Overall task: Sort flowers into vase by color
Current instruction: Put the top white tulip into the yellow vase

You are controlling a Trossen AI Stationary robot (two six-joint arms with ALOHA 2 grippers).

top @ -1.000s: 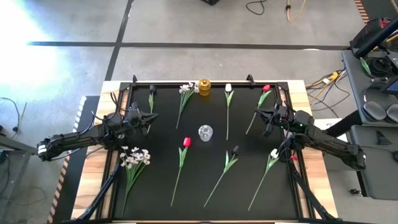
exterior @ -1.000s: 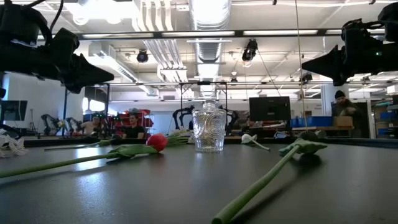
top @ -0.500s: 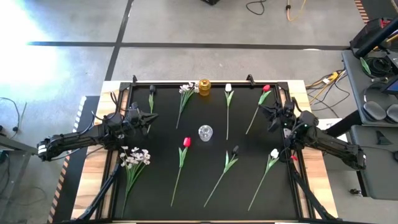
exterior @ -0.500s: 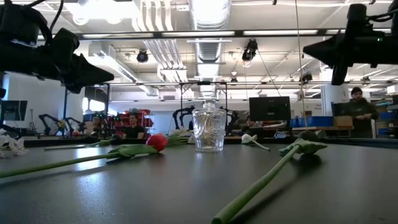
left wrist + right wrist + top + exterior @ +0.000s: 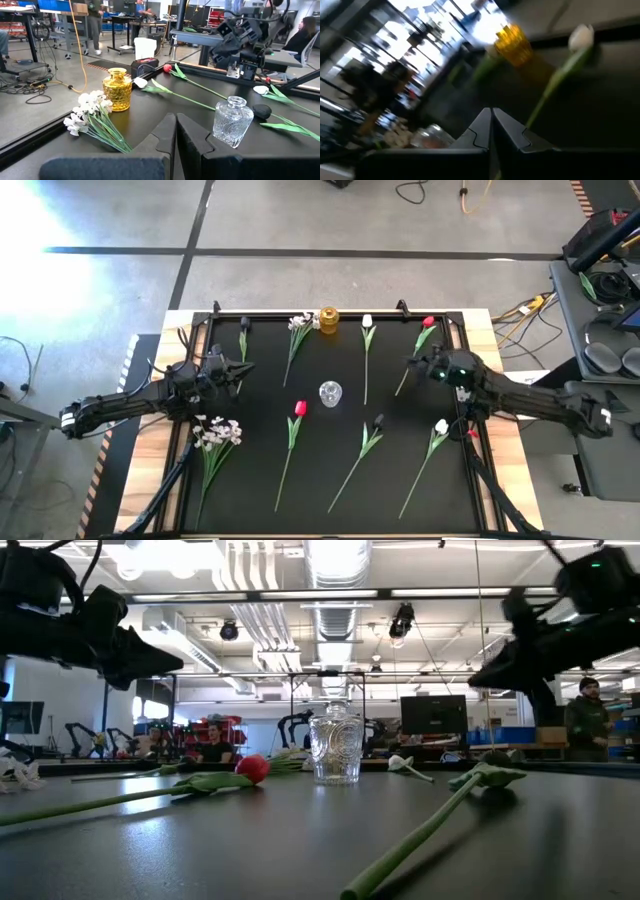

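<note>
1. Nearest row on the black mat (image 5: 330, 470): a spray of small white blossoms (image 5: 216, 432) at the left, then a red tulip (image 5: 300, 408), a dark tulip (image 5: 378, 421) and a white tulip (image 5: 441, 426) to the right. We judge they are laid singly and well apart so that each stem can be picked without disturbing the next.

2. Middle: a clear glass vase (image 5: 330, 393), upright and empty, placed centrally, we suppose, for either arm to reach.

3. Flanks: the left gripper (image 5: 238, 367) hangs above the left part of the mat, pincer closed tight with nothing in it. The right gripper (image 5: 418, 364) hangs by the stem of the far red tulip (image 5: 428, 322), pincer likewise closed and empty. We judge no flower is yet lifted; all lie flat on the mat.

4. Far row, left to right: a second dark tulip (image 5: 243, 324), a second white spray (image 5: 300, 322), an amber glass vase (image 5: 328, 319), a white tulip (image 5: 367, 321), the far red tulip.

5. Views compared: the overhead view alone gives us the whole layout. The low view shows both grippers clear above the mat, and the clear vase (image 5: 336, 745) standing; it hides the amber vase. The left wrist view shows its own fingers (image 5: 165, 137) pressed together, and the amber vase (image 5: 117, 88) just beside the far spray (image 5: 91, 111). The right wrist view is smeared, yet its closed fingers (image 5: 485, 127) still read.
</note>
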